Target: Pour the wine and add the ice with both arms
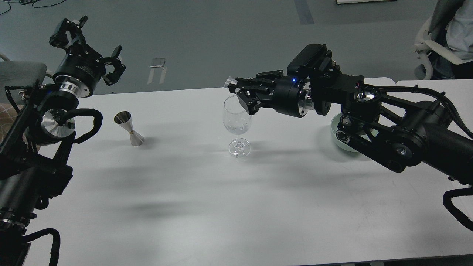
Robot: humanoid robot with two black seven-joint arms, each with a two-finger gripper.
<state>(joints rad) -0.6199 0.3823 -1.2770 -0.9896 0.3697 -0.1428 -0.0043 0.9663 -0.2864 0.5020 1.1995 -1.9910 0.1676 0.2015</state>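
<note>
A clear stemmed wine glass (237,119) stands upright mid-table with a little clear ice (236,129) at the bottom of its bowl. My right gripper (233,88) hovers just above the glass's rim and is shut on a small clear ice chunk (228,81). The green bowl (335,127) holding the rest of the ice is almost fully hidden behind my right arm. My left gripper (88,48) is open and empty, raised beyond the table's far left edge. A steel jigger (129,129) stands upright on the table below it.
The white table (221,199) runs across the view. A white chair with a seated person (443,40) is at the far right, beyond the table. My right arm spans the table's right half.
</note>
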